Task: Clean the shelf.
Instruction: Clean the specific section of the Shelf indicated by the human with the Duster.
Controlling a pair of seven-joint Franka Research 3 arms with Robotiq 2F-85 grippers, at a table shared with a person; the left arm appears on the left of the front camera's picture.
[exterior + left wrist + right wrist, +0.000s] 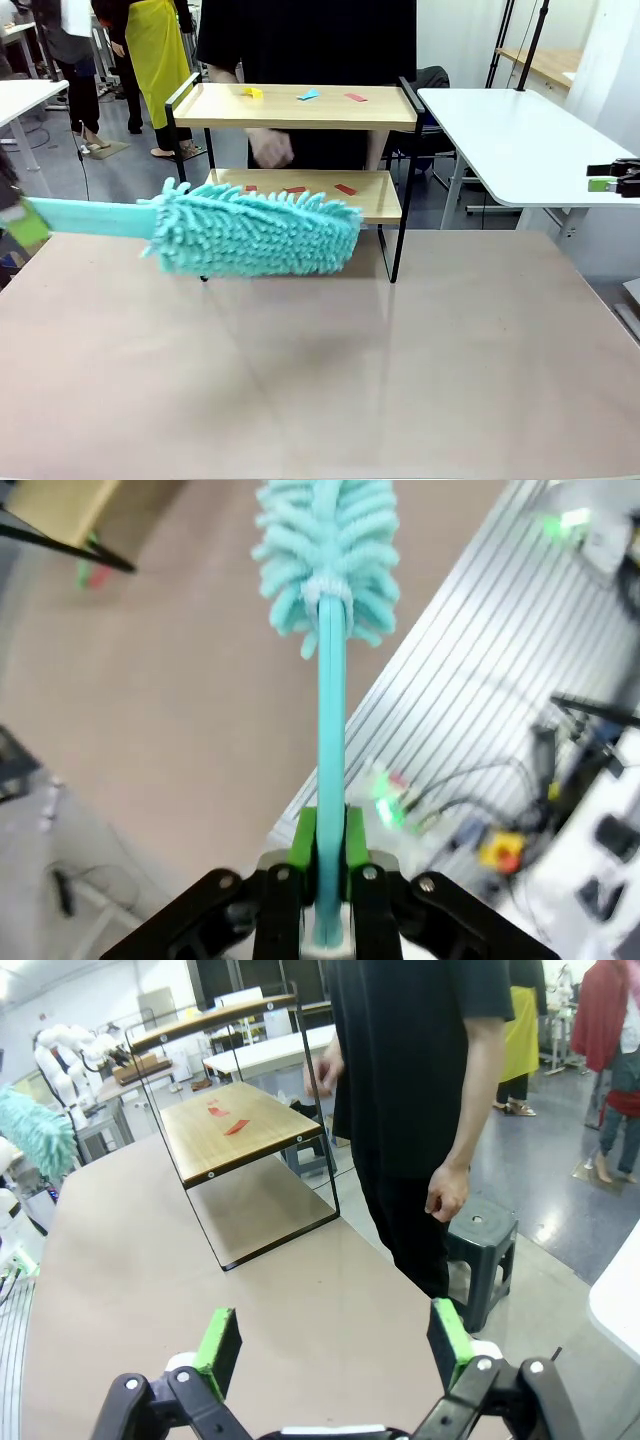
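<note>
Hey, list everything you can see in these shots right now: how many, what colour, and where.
shelf: one, light wooden boards in a black frame, far side of the table
top-board scraps: three, yellow, blue, red, lying apart in a row
lower-board scraps: three, red
duster: one, teal, in front of the lower board
table: one, brownish, under the shelf
white table: one, far right
stool: one, grey, on the floor beside the person
person: one, black top, standing behind the shelf
left gripper: black, green pads, shut on the duster's handle
right gripper: black, green pads, open, empty
</note>
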